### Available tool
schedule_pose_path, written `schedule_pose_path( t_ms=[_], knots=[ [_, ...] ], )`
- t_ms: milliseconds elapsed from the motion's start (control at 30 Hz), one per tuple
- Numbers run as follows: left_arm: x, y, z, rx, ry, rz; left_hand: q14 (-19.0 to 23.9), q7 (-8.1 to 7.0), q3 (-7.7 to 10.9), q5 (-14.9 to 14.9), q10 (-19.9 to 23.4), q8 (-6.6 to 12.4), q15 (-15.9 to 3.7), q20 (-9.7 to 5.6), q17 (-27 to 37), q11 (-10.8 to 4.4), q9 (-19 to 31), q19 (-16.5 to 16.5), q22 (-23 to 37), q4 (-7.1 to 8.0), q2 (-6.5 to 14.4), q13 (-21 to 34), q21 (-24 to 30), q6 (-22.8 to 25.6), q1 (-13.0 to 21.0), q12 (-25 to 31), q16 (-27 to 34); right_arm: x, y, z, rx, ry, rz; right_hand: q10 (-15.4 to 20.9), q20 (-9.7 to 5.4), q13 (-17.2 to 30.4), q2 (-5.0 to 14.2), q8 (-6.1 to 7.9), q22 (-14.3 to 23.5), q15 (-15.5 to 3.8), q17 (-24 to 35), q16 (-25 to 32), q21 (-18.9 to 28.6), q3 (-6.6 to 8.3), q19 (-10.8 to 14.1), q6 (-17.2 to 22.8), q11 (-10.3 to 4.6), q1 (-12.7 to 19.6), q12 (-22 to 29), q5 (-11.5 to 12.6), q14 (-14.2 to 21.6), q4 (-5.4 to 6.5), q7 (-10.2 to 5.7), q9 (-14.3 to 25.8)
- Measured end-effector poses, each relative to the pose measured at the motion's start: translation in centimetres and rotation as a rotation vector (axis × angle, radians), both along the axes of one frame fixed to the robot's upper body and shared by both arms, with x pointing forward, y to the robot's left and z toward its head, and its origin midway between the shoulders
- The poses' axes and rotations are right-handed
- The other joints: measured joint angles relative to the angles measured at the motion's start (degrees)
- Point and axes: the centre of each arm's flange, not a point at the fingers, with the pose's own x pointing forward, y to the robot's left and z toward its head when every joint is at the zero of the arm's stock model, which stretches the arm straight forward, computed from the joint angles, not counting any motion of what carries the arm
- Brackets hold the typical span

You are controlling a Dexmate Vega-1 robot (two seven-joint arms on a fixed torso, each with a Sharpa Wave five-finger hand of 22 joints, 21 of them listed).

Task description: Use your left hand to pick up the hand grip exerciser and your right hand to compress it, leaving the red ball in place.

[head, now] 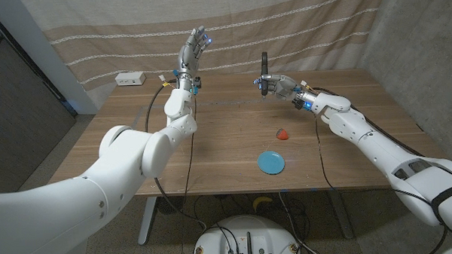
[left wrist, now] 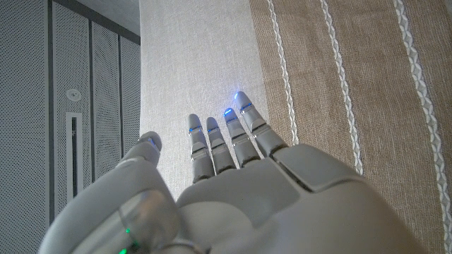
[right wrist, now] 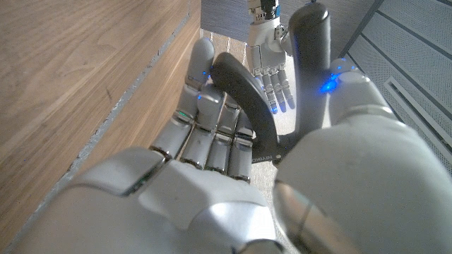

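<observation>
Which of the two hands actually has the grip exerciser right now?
The right hand grips the black hand grip exerciser; the left hand is raised with fingers spread, holding nothing.

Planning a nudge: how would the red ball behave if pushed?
The ball looks small and round on the flat table, so it would likely roll. It seems light. The blue disc nearby might stop it.

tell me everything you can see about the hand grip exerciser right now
The hand grip exerciser is black, with two thick handles that look foam-padded or rubbery. The right hand holds it in the air above the table's far side, one handle pointing up out of the fist, fingers wrapped around the other handle. Its spring end is hidden. The left hand is raised apart from it.
</observation>
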Motion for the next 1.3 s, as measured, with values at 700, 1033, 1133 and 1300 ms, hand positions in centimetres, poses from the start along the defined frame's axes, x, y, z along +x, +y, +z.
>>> schedule_pose_path(
  t_ms=[700,1033,1133,1300],
  knots=[
    [0.0,0.9,-0.2,-0.005,-0.001,0.001,-0.2,-0.35,0.7,0.0,-0.6,-1.57,-0.19,0.31,0.0,0.59,0.0,-0.3,0.0,-0.71,0.0,0.0,-0.2,-0.3,-0.5,-0.1,-0.4,0.0,0.5,0.4,0.018,-0.02,-0.011,0.0,0.0,1.6,-0.45,-1.99,-1.9,-0.21,0.0,0.3,1.6,0.16,0.0,0.7,0.01,0.5,-0.1,-0.4,0.6,0.17,0.09,-1.9],
    [0.4,1.6,-1.1,0.004,0.021,0.0,-2.0,-1.75,1.6,0.0,-4.2,-3.6,0.13,1.13,0.0,1.72,0.0,-1.6,0.0,-1.13,-0.4,0.0,-0.7,-3.0,-1.5,-1.0,-0.9,-0.6,0.0,1.0,0.043,-0.055,-0.04,0.0,-0.21,4.1,-0.46,-2.54,-2.6,-1.12,0.0,0.3,2.3,0.1,0.2,1.0,0.02,0.5,-0.2,-0.4,1.5,0.22,-0.22,-1.8],
    [0.4,1.8,-1.2,0.005,0.027,-0.002,-2.5,-1.44,1.6,0.0,-4.6,-4.0,0.0,1.13,0.0,1.92,0.0,-1.6,0.0,-1.13,-0.2,0.0,-0.7,-3.3,-1.7,-1.2,-0.9,-0.8,-0.3,1.1,0.052,-0.067,-0.055,0.0,-0.21,4.1,-0.46,-2.54,-2.7,-1.12,0.0,0.3,2.5,0.1,0.2,1.0,0.02,0.5,-0.2,-0.1,1.5,0.22,-0.23,-1.8],
    [0.5,2.1,-1.7,0.015,0.033,-0.005,-2.5,-1.44,1.6,0.0,-4.6,-4.23,0.0,1.13,0.0,1.94,0.0,-1.6,0.0,-1.13,-0.5,0.0,-0.7,-3.3,-2.0,-1.2,-0.9,-1.1,-0.9,1.5,0.075,-0.087,-0.087,0.0,-0.21,5.0,-0.68,-2.76,-3.2,-1.13,0.0,0.5,2.9,0.2,0.2,1.3,0.02,0.7,-0.3,-0.1,1.5,0.32,0.09,-1.5]
  ],
)
